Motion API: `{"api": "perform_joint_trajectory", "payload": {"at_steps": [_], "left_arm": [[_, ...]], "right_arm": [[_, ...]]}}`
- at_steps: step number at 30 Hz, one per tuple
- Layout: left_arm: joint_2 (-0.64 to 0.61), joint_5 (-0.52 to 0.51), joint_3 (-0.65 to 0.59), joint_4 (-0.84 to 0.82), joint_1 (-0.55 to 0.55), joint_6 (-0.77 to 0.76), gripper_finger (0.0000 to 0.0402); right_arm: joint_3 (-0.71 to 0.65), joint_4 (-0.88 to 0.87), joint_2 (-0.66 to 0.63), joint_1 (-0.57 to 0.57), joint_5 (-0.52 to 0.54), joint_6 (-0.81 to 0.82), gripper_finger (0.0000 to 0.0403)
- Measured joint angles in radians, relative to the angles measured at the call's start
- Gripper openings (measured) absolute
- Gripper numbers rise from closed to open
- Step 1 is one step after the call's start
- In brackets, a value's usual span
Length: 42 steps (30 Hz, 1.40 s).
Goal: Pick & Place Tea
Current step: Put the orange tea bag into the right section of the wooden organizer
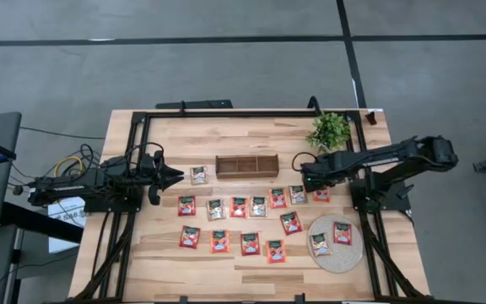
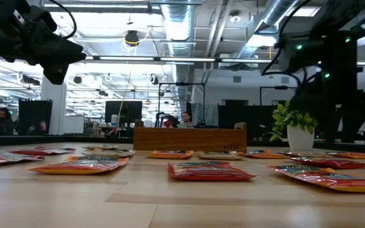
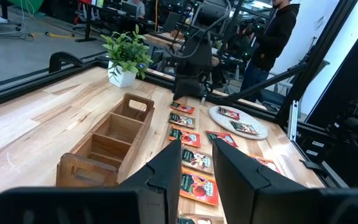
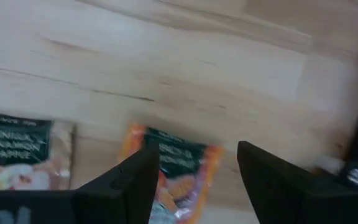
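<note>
High view: the right claw (image 1: 304,177) is about half open, its fingers apart and empty, held above the desk (image 1: 159,253) over a red sachet (image 1: 321,194) at the 3 o'clock end of the upper row of tea sachets (image 1: 239,207). In the right wrist view an orange-red sachet (image 4: 179,168) lies between the two fingers, untouched. The right arm is stretched level toward 9 o'clock from its base. The left claw (image 1: 174,176) is partly open and nothing is gripped; it points toward 3 o'clock, near a pale sachet (image 1: 199,175) beside the wooden tray (image 1: 247,165). Two more sachets rest on the round mat (image 1: 334,253) at 4 o'clock. A potted plant (image 1: 329,131) stands at 1 o'clock.
</note>
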Motion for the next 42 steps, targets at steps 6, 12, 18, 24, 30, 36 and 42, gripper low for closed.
{"api": "perform_joint_trajectory", "payload": {"at_steps": [6, 12, 18, 24, 30, 36, 42], "left_arm": [[0.0, 0.0, 0.0, 0.0, 0.0, 0.0, 0.0083], [0.0, 0.0, 0.0, 0.0, 0.0, 0.0, 0.0083], [0.0, 0.0, 0.0, 0.0, 0.0, 0.001, 0.0083], [0.0, 0.0, 0.0, -0.012, 0.0, 0.002, 0.0083], [0.0, 0.0, 0.0, -0.023, 0.0, 0.002, 0.0083], [0.0, 0.0, 0.0, -0.023, 0.0, 0.002, 0.0083], [0.0, 0.0, 0.0, -0.023, 0.0, 0.002, 0.0083]], "right_arm": [[0.0, 0.047, 0.071, -0.025, -0.003, -0.03, 0.0205], [0.006, 0.048, 0.127, -0.032, -0.003, -0.038, 0.0197], [0.006, 0.059, 0.156, -0.032, -0.022, -0.064, 0.0187], [0.003, 0.067, 0.15, -0.032, -0.03, -0.064, 0.0167], [0.003, 0.072, 0.15, -0.024, -0.077, -0.064, 0.0158], [0.003, 0.073, 0.15, -0.02, -0.078, -0.042, 0.0169], [0.002, 0.099, 0.151, -0.036, -0.014, -0.023, 0.0173]]}}
